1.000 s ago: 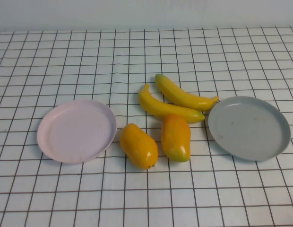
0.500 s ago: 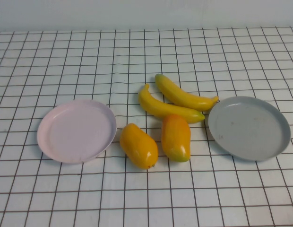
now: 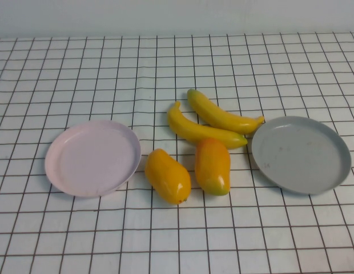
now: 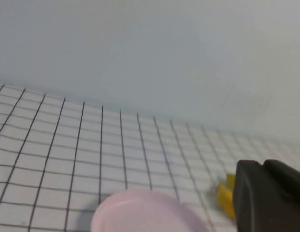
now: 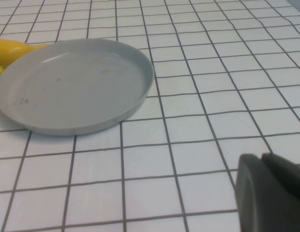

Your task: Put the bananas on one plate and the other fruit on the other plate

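Note:
In the high view two bananas [image 3: 222, 118] [image 3: 202, 130] lie side by side at the middle of the table. Two mango-like fruits [image 3: 167, 175] [image 3: 212, 165] lie just in front of them. The pink plate [image 3: 92, 158] is on the left and the grey plate [image 3: 301, 154] on the right; both are empty. Neither arm shows in the high view. My left gripper [image 4: 262, 164] is shut and empty, high above the table. My right gripper [image 5: 266, 157] is shut and empty, apart from the grey plate [image 5: 72, 84], with a banana end [image 5: 14, 48] beyond it.
A white cloth with a black grid [image 3: 165, 57] covers the table. A pale wall [image 3: 177, 17] stands at the far edge. A blurred piece of yellow fruit [image 4: 225, 198] shows beside the left gripper's fingers.

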Robot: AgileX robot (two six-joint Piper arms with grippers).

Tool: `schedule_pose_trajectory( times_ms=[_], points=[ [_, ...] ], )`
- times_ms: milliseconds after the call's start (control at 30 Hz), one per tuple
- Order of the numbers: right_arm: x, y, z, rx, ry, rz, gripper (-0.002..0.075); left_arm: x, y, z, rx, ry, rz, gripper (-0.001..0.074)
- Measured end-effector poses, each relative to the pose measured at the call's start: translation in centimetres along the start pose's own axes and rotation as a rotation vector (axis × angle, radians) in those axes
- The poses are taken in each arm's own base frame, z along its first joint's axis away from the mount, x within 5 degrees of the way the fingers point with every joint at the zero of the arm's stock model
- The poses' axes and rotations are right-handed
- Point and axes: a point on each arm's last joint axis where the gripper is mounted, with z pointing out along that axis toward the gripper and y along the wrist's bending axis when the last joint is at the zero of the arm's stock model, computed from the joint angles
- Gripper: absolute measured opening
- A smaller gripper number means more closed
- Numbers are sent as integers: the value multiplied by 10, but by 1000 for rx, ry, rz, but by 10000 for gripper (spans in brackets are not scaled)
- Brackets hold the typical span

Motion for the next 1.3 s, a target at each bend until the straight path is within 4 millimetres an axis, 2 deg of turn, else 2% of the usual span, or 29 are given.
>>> schedule_pose_trajectory(
  times_ms=[67, 167, 333, 500, 733, 967, 1067, 1100, 1167, 1300],
  points=[
    [0, 0, 0, 0, 0, 0, -16, -11, -7, 11, -3, 82, 92, -4],
    [0, 0, 0, 0, 0, 0, -16, -12, -25, 43, -12, 317, 297, -4],
    [0, 0, 0, 0, 0, 0, -16, 14, -62, 91, 51, 618, 580, -4],
    [0, 0, 0, 0, 0, 0, -16, 42, -99, 128, 87, 789, 716, -4],
    [0, 0, 0, 0, 0, 0, -17, 58, -125, 158, 71, 896, 700, -4],
    [0, 0, 0, 0, 0, 0, -16, 75, -138, 171, 148, 975, 468, 4],
    [0, 0, 0, 0, 0, 0, -16, 87, -136, 179, 181, 1034, 411, 73],
    [0, 0, 0, 0, 0, 0, -16, 91, -135, 182, 189, 1053, 407, 120],
    [0, 0, 0, 0, 0, 0, -16, 99, -132, 188, 196, 1074, 406, 232],
    [0, 0, 0, 0, 0, 0, -16, 111, -128, 203, 187, 1088, 388, 535]
  ],
)
